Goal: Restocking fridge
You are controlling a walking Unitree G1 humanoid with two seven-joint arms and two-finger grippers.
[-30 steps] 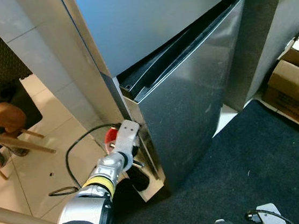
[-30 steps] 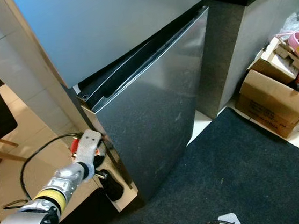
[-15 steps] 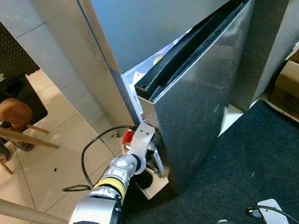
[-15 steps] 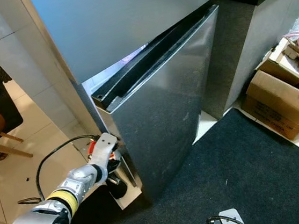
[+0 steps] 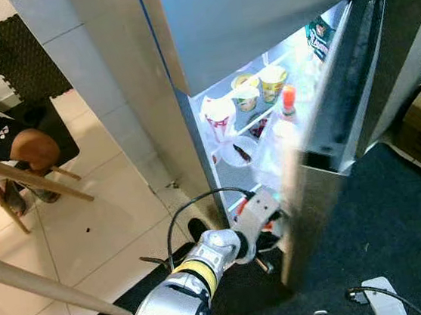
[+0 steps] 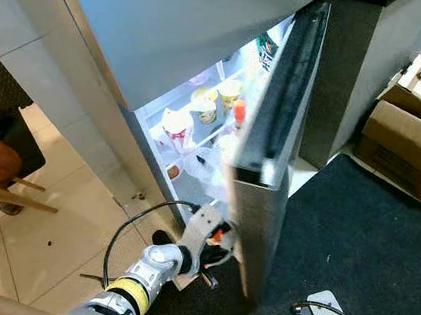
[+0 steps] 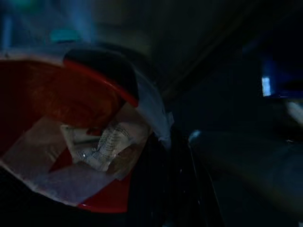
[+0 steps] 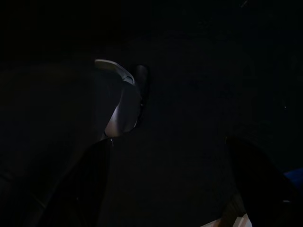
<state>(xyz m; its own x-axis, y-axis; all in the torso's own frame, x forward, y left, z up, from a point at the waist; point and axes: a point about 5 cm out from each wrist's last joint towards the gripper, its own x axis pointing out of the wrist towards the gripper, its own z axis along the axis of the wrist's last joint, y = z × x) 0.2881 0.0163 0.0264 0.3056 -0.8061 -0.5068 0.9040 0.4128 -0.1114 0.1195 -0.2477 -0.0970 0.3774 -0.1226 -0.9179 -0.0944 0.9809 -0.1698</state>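
I now have the tall grey steel fridge door (image 5: 327, 182) swung well out: a second ago it stood barely ajar, and now the lit white interior (image 5: 255, 114) shows at the upper centre of the frame. On the glass shelves I can see lidded cups (image 5: 262, 87) and a white plastic bag (image 5: 218, 117), with an orange-capped bottle (image 5: 287, 99) near the door edge. My left gripper (image 5: 267, 219) sits low at the door's bottom corner, centre of the frame, and its wrist camera shows it carrying a red packet wrapped in clear crinkled film (image 7: 85, 137), with the jaws clamped on it as far as I can judge from the dark picture. My right arm hangs idle at the bottom edge; its wrist view is too dark for me to tell how its jaws stand. I judge the opening step still under way, so next comes pushing the door wider.
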